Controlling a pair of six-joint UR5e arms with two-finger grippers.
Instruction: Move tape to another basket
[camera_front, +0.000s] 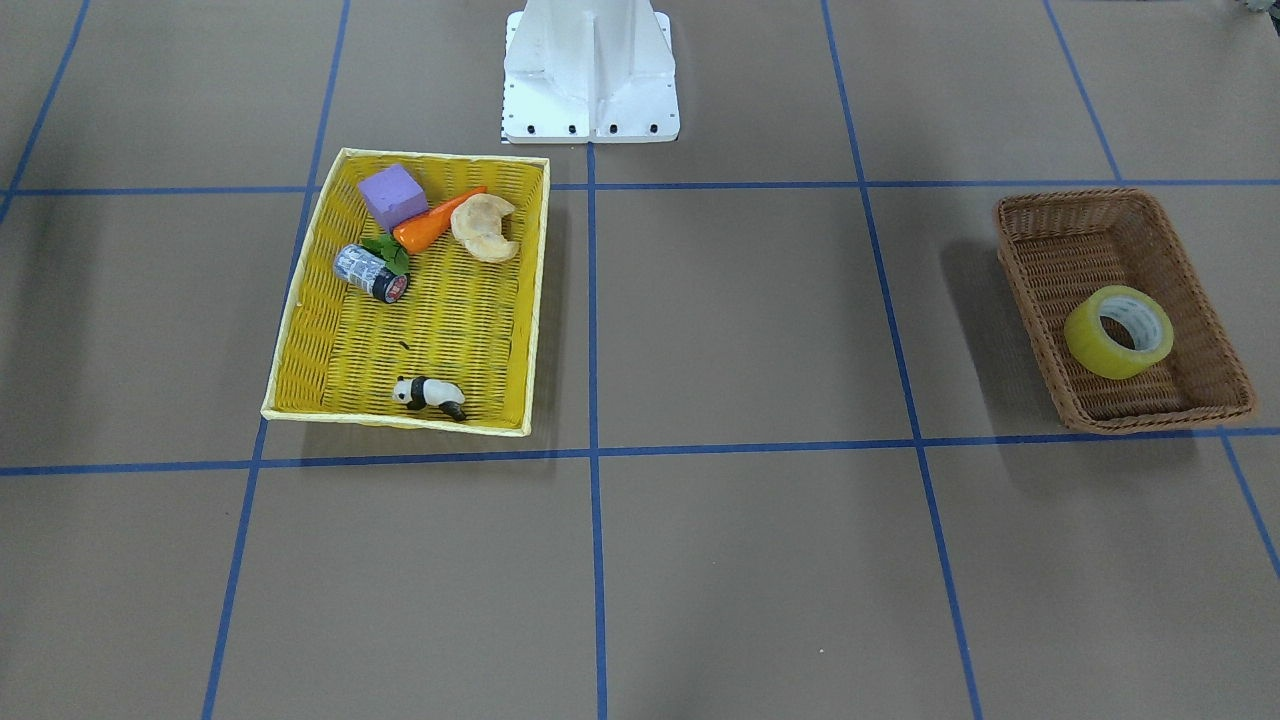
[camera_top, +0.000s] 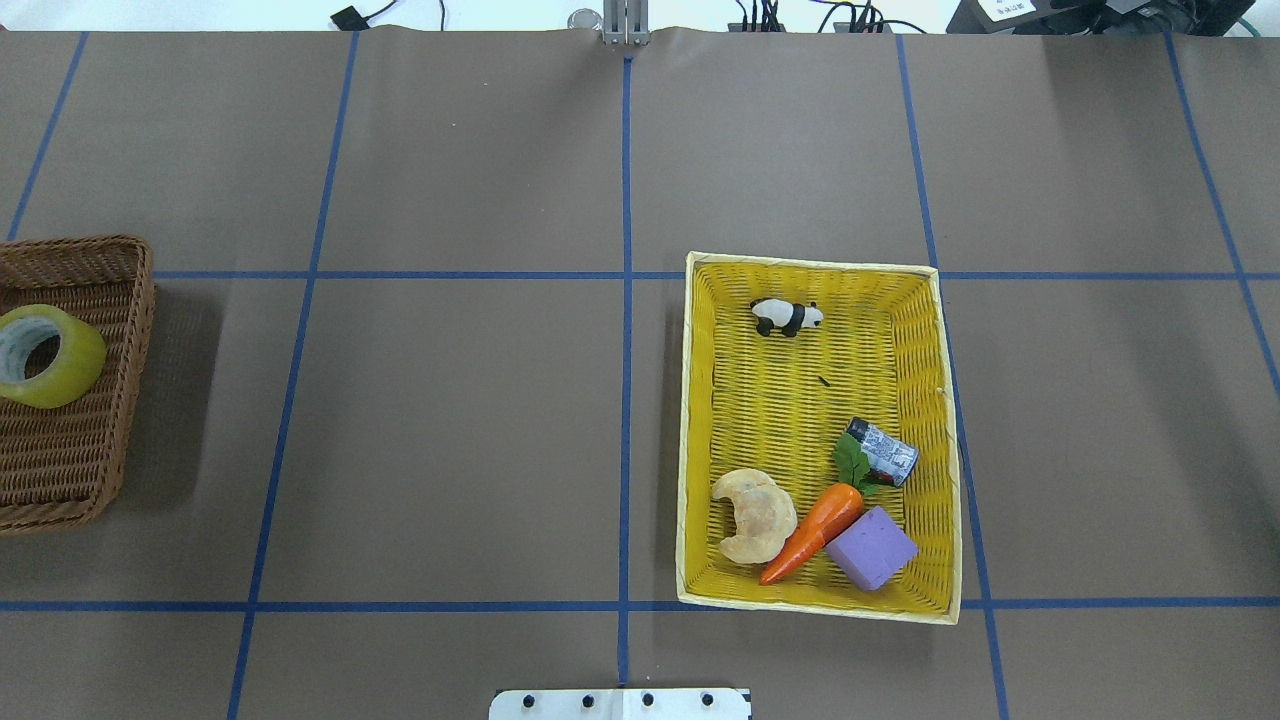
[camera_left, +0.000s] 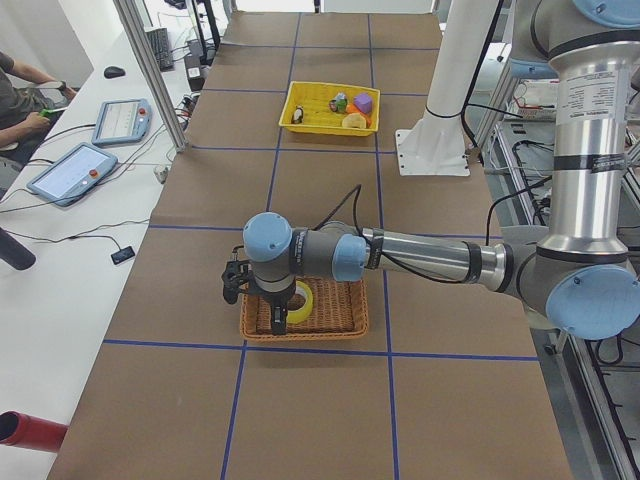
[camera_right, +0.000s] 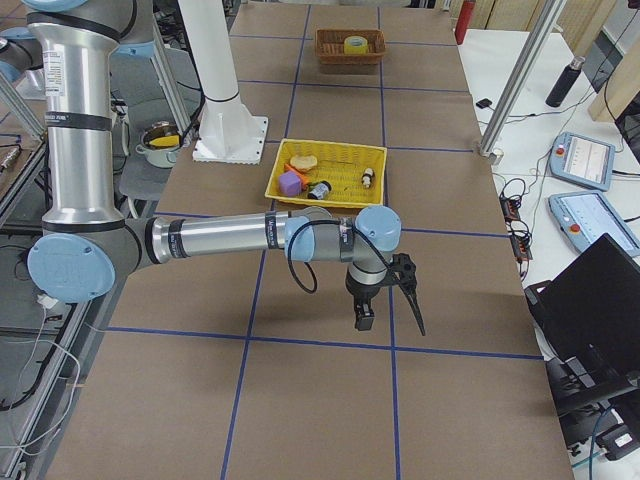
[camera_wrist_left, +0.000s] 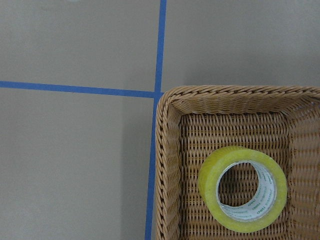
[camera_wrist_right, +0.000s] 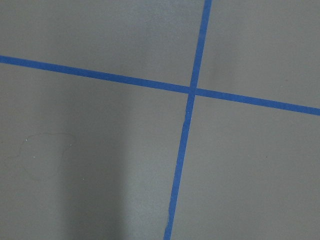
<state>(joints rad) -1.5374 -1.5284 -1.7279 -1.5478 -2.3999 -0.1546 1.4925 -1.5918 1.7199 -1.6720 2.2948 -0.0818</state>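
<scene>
The yellowish tape roll (camera_front: 1085, 340) lies flat inside the dark brown wicker basket (camera_front: 1100, 215), toward its front end. Both also show at the left edge of the overhead view, tape (camera_top: 78, 368) in basket (camera_top: 60, 460), and in the left wrist view, tape (camera_wrist_left: 210, 180) in basket (camera_wrist_left: 167, 165). My left gripper (camera_left: 255, 305) hangs over the basket's outer end, above the tape (camera_left: 303, 300). My right gripper (camera_right: 390, 315) hovers over bare table, apart from both baskets. Both grippers show only in side views, so I cannot tell whether they are open or shut.
A bright yellow woven tray-basket (camera_front: 440, 320) holds a purple block (camera_front: 392, 195), carrot (camera_front: 435, 222), croissant (camera_front: 485, 228), silver-blue cylinder (camera_front: 370, 272) and toy panda (camera_front: 430, 393). The white robot base (camera_front: 590, 70) stands behind it. Blue tape lines grid the brown table.
</scene>
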